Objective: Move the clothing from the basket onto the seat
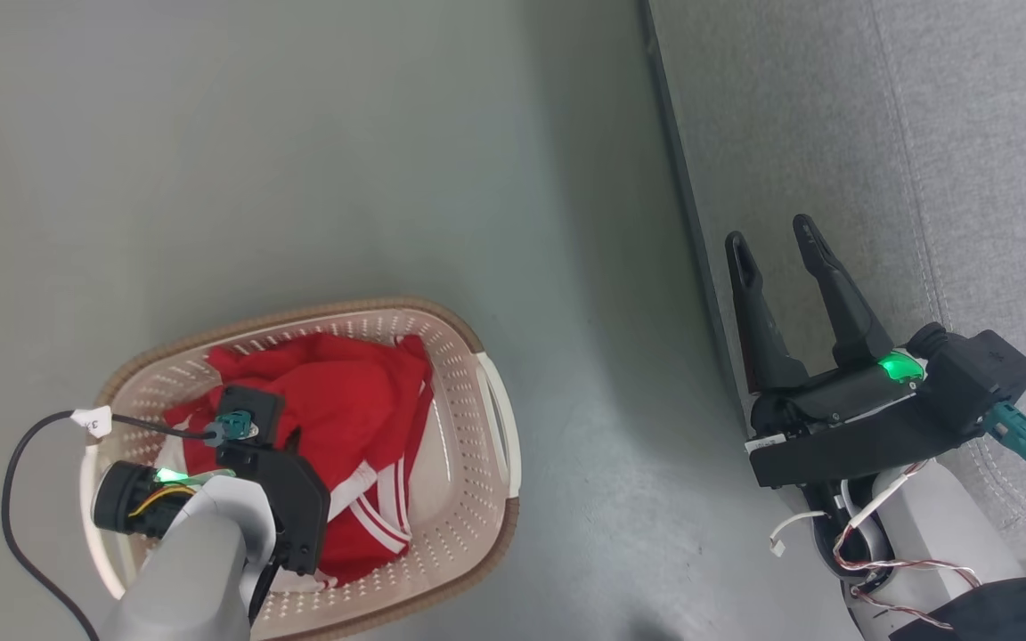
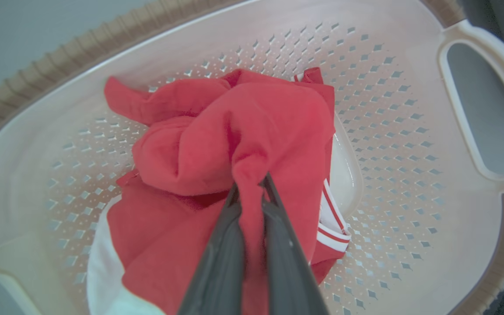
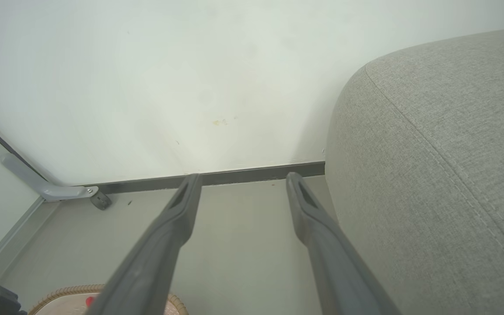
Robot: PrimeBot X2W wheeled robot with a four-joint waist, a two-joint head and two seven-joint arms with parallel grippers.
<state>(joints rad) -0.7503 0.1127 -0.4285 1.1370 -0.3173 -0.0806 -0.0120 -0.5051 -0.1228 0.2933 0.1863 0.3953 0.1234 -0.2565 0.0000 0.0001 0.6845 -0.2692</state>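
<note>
Head view: the right tool (image 1: 776, 240) is standing wide and empty by the seat (image 1: 967, 133), with the basket (image 1: 464, 427) lying well to its left. Left wrist view: the left tool (image 2: 250, 186) is pinching a raised fold of the clothing (image 2: 208, 144), which is red with white stripes and bunched in the basket. Soft and light, it is probably going to drape, and this fold seems a fair hold.

Red clothing (image 2: 243, 127) crumpled in basket (image 2: 409, 131) (white-striped).

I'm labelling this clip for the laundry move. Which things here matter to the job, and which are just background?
In the job: clothing, gripped by the shut left pincer; basket; seat.
Just there: open right pincer, holding nothing; floor; wall; skirting board; grey rail.
</note>
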